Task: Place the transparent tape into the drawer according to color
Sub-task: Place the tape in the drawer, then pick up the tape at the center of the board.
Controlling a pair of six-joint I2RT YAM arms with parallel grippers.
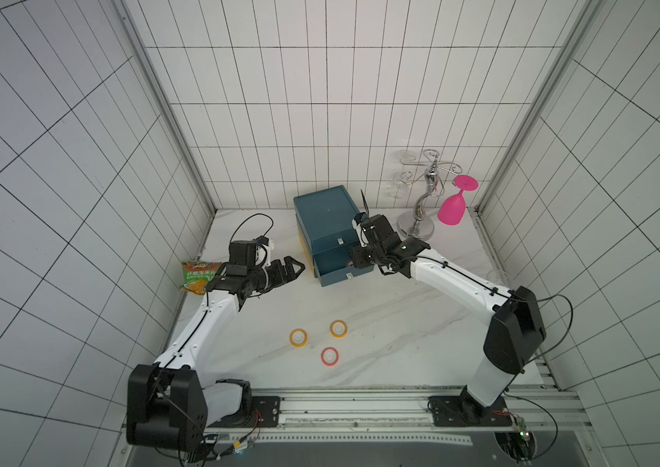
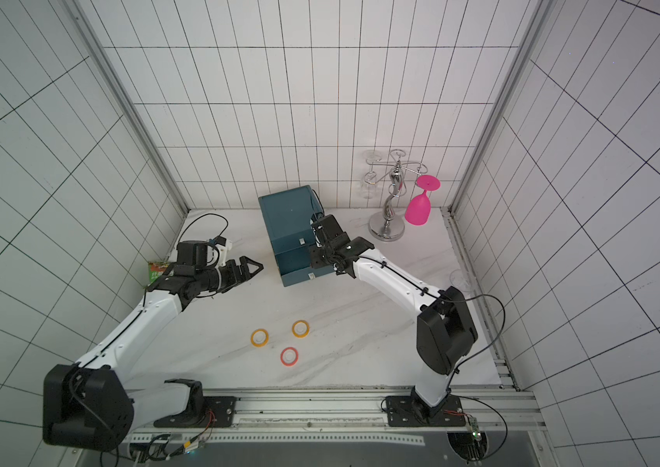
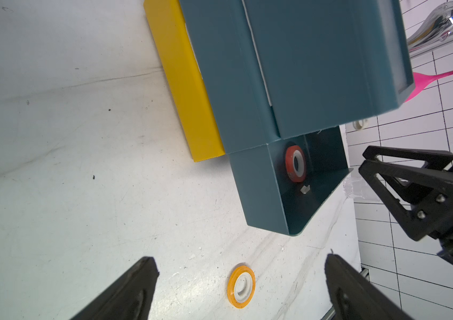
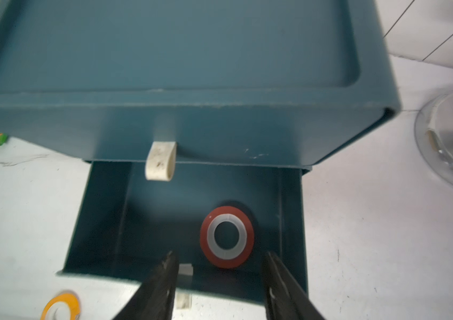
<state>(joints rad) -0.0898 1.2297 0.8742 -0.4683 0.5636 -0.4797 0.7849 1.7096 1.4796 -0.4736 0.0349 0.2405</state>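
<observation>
On a white marbled surface (image 1: 401, 343), a small red tape ring (image 4: 227, 237) is lying in the dark teal chest's pulled-out drawer (image 4: 291, 221) under the right gripper (image 4: 221, 259), jaws parted. Three more rings (image 1: 298, 337) are waiting nearby, probably light, stiff and pinchable across the rim; the left gripper (image 3: 240, 259) is hovering wide open.

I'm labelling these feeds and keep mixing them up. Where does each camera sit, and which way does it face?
Both top views: high above the arm bases, looking down at the table and the drawer; both whole arms show.
Left wrist: on the left arm, facing the drawer's side past the open left gripper; the right gripper shows too.
Right wrist: on the right arm, looking down into the open drawer past the right gripper.
Shared: both wrist views show the red roll there.
</observation>
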